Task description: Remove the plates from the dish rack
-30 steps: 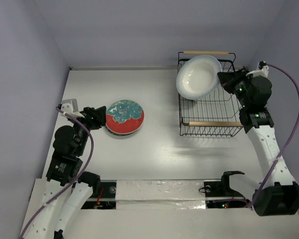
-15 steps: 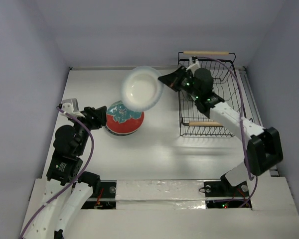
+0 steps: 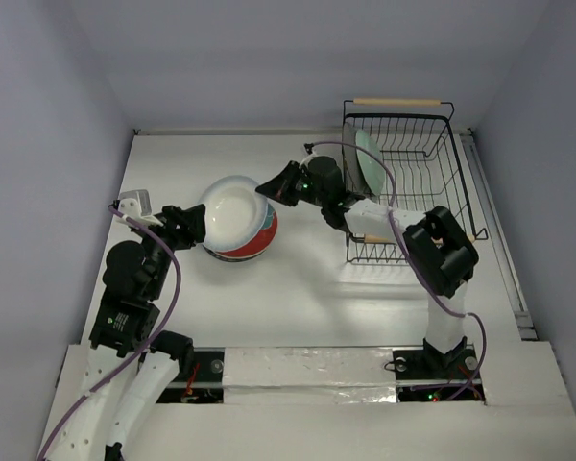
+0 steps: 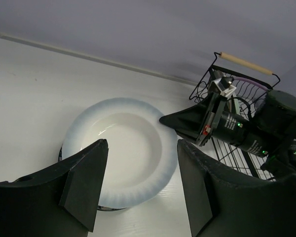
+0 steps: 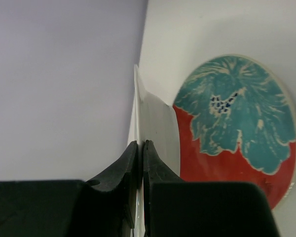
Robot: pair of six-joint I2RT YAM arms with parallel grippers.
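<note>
The right hand, closed on the rim of the white plate, holds it over the teal-and-red plate on the table, apparently not yet set down; the left hand stands open beside them. At least one pale mint plate is left upright in the dish rack.

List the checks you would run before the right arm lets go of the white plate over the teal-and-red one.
1. Right end effector shut on the white plate's rim: ok.
2. White plate positioned above the teal-and-red plate: ok.
3. White plate lying flat on the plate below: cannot tell.
4. Left end effector open and holding nothing: ok.
5. Left end effector clear of the stack: cannot tell; it sits close beside it.
6. Dish rack emptied: not ok; a pale mint plate stands in it.
</note>
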